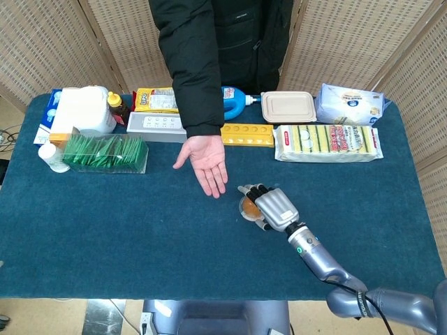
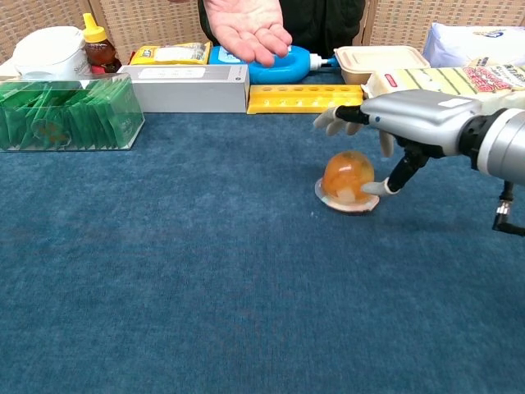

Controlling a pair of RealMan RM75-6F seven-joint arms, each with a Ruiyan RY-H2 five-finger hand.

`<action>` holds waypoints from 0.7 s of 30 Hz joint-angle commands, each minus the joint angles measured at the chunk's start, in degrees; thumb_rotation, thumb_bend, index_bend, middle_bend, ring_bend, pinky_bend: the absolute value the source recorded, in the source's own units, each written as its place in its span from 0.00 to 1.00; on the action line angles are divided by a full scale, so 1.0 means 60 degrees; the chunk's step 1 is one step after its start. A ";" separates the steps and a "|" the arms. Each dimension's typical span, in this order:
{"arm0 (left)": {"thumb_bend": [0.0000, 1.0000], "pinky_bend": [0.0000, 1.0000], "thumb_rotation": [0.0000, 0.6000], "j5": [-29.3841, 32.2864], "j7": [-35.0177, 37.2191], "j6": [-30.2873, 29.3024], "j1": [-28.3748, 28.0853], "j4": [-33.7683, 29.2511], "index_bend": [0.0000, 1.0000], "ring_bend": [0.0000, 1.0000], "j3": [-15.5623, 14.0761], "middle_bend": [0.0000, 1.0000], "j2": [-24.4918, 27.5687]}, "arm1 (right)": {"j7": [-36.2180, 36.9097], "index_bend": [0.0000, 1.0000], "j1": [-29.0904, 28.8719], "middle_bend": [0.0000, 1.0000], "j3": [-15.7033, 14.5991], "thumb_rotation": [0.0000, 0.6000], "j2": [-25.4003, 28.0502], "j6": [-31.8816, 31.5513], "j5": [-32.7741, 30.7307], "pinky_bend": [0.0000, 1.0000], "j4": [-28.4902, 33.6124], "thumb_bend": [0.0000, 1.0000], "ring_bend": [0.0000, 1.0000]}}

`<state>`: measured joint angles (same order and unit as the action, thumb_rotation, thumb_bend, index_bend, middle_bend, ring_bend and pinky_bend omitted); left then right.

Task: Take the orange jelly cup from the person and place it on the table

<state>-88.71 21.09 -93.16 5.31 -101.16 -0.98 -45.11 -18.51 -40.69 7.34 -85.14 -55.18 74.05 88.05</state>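
Orange jelly cup [image 2: 348,182] sat rim-down on the table [image 2: 205,271]; right hand [image 2: 402,123] spread above it, holding nothing; cup probably light, slick, squashy; best gripped around the dome sides.

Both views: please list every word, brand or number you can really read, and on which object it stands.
None can be read with confidence.
Yellow snack bag: dark printing, too blurred.
Sponge pack: red label, too small.
White tissue pack: blue marks, unreadable.
Grey box: small dark marks, too small.
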 commanded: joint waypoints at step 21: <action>0.08 0.07 1.00 -0.0228 -0.0545 -0.0120 0.0045 -0.0184 0.00 0.00 -0.0080 0.00 -0.0109 | 0.3921 0.04 0.2723 0.02 -0.1356 1.00 0.3028 -0.3431 0.2353 0.06 -0.0695 0.11 0.00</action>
<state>-89.90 18.17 -93.76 5.53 -102.11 -1.40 -45.65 2.17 -28.07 0.98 -69.85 -71.45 86.36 83.84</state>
